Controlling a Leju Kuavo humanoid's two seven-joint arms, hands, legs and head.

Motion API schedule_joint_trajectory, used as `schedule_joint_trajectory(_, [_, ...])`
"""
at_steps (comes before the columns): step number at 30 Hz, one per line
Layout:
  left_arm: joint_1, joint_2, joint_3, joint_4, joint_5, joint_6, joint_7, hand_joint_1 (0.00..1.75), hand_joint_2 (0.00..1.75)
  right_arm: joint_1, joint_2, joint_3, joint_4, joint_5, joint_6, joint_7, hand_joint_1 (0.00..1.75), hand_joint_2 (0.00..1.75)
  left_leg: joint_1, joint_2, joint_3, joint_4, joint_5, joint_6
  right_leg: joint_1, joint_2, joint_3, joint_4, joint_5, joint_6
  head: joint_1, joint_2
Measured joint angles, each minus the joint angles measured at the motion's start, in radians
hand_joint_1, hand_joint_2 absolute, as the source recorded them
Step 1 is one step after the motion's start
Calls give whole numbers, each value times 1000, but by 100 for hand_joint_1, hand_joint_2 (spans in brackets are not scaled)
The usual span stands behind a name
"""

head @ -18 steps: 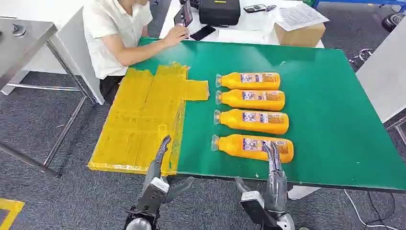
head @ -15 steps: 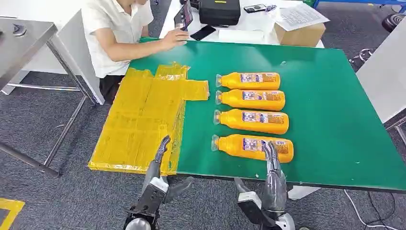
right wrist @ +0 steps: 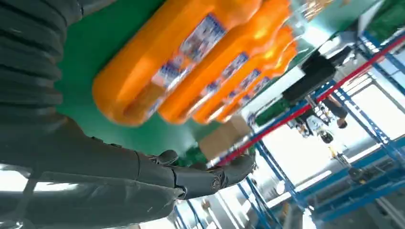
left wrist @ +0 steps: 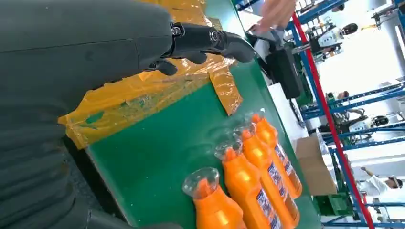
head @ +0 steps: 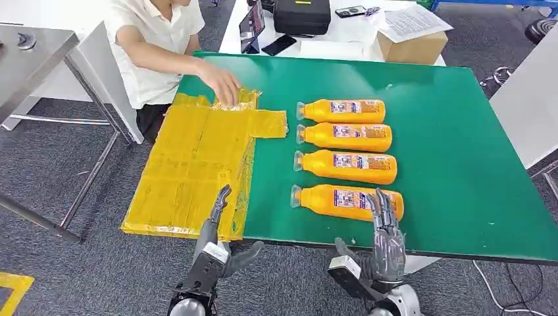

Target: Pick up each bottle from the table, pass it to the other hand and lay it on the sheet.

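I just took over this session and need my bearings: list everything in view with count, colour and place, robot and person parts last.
bottles: four, orange with clear caps, lying in a row mid-table, caps toward the sheet.
sheet: one, yellow, crinkled, on the table's left side, overhanging the edge.
table: one, green top.
cardboard box: one, brown, on the white surface beyond the table.
black case: one, same white surface.
phone: one, dark, beside the case.
metal table: one, grey, far left.
person's hand: one, on the sheet's far edge.
left hand: grey, open, at the sheet's near edge.
right hand: grey, open, at the nearest bottle's base end.
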State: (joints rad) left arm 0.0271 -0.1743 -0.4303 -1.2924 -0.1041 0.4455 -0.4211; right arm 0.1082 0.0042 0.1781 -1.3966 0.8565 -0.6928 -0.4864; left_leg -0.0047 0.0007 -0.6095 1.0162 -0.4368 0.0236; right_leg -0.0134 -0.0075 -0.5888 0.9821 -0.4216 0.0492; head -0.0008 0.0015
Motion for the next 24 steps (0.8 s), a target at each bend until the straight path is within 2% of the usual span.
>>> schedule_joint_trajectory(5, [-17,0,-30,9,-28,-42,20,0,175,-53,-57,-49,68,47,3,73,0,175,-1,0,0,0,0,1,-1,0,1,0,1,1,0,0])
schedule_joint_trajectory(9, [-24,0,-50,9,-53,-57,43,0,175,-102,-92,-58,148,54,61,126,0,175,-1,0,0,1,0,1,-1,0,1,0,1,1,0,0])
schedule_joint_trajectory(24, [-30,-1,-64,9,-58,-62,51,0,175,-150,-117,-58,257,58,77,137,0,175,-1,0,0,0,0,1,-1,0,1,0,1,1,0,0])
